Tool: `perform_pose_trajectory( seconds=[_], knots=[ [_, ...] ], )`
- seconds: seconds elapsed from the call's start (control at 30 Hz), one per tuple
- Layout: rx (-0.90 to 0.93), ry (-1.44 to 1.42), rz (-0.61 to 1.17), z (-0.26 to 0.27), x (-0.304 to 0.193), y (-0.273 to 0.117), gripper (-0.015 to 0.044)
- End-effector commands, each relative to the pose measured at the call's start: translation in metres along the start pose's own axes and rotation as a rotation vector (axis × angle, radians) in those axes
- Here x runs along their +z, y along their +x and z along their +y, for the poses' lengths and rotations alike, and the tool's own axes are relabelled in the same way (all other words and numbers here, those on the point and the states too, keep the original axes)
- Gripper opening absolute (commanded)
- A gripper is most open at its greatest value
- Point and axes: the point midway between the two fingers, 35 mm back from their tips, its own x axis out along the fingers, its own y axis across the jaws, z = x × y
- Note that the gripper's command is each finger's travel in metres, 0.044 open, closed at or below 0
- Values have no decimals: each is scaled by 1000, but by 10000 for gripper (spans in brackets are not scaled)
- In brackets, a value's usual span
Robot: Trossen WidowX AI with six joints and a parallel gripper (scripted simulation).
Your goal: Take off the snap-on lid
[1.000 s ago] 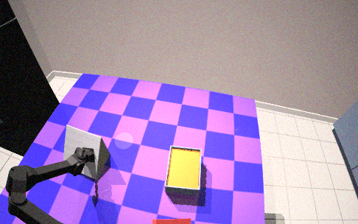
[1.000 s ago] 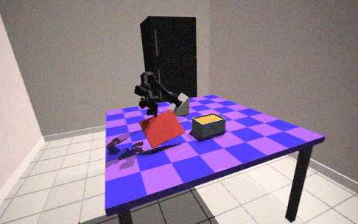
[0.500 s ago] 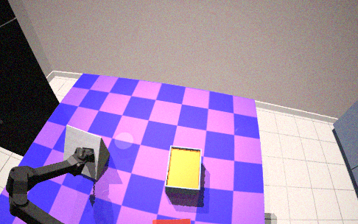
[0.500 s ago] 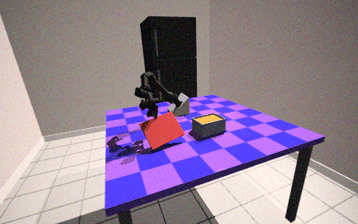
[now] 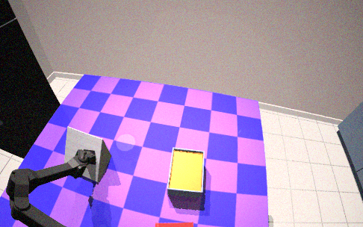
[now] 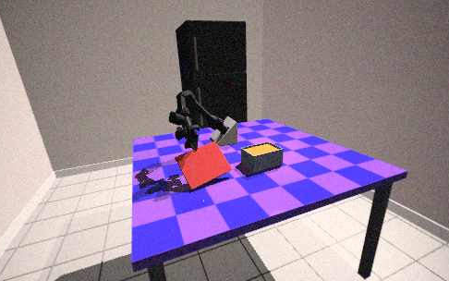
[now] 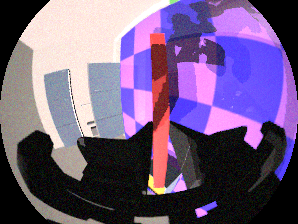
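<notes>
The storage box (image 5: 186, 199) (image 6: 262, 163) stands upright on the table, grey outside, its top open and yellow showing inside. The flat red lid (image 5: 174, 225) (image 6: 204, 166) (image 7: 159, 112) is off the box, on the arm's side of it in the exterior view. My gripper (image 6: 195, 148) (image 7: 160, 124) is shut on the lid's upper edge. The lid hangs steeply tilted, its lowest corner close above or at the table; contact cannot be told. In the wrist view it shows edge-on between the fingers. In the top view only its edge shows at the bottom; the gripper is out of frame.
The checkered table (image 5: 197, 96) (image 6: 248, 210) carries everything. A light grey wedge-shaped mount (image 5: 104, 154) (image 6: 230, 134) stands at the arm's base, apart from the box. A black fridge (image 5: 13, 82) (image 6: 215, 69) stands beyond the table.
</notes>
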Motion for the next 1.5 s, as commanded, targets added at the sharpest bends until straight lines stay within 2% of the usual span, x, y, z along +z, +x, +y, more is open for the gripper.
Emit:
perform_pose_trajectory(
  seconds=[0.0,1.47],
  knots=[
    [3,-1,4,-2,-1,3,0],
    [2,-3,3,-29,-1,25,0]
  ],
)
